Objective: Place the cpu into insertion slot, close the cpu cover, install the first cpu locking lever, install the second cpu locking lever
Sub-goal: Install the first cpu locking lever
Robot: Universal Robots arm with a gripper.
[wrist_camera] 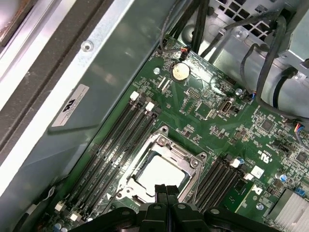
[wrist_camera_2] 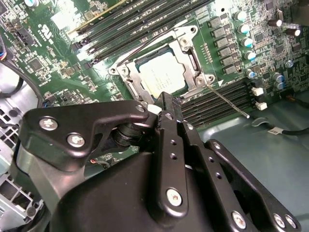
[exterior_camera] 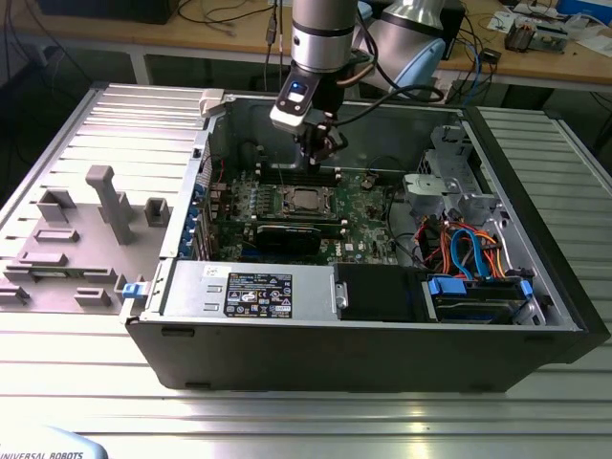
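Arm [exterior_camera: 320, 38] comes straight down into the open computer case [exterior_camera: 535, 316], wrist vertical, tool just behind the socket area in the exterior view. Jaws pressed narrow, fingertips [wrist_camera: 162, 189] together, nothing held. They hover close over the edge of the insertion slot [wrist_camera_2: 198, 79], not clearly touching.

The cpu [wrist_camera_2: 161, 72] lies flat in the slot, silver top up. The cpu cover [wrist_camera_2: 188, 53] is down around it, framing the chip. One thin locking lever [wrist_camera_2: 227, 99] sticks out from a socket corner across the memory slots [wrist_camera_2: 217, 104]; it looks unlatched, though the angle is hard to judge.

Memory slots flank the socket on both sides. Graphics card [exterior_camera: 287, 237] sits just in front of it, power supply [exterior_camera: 249, 287] nearer still. Grey fixture block [exterior_camera: 86, 229] on the surface [exterior_camera: 306, 421] at the exterior view's left
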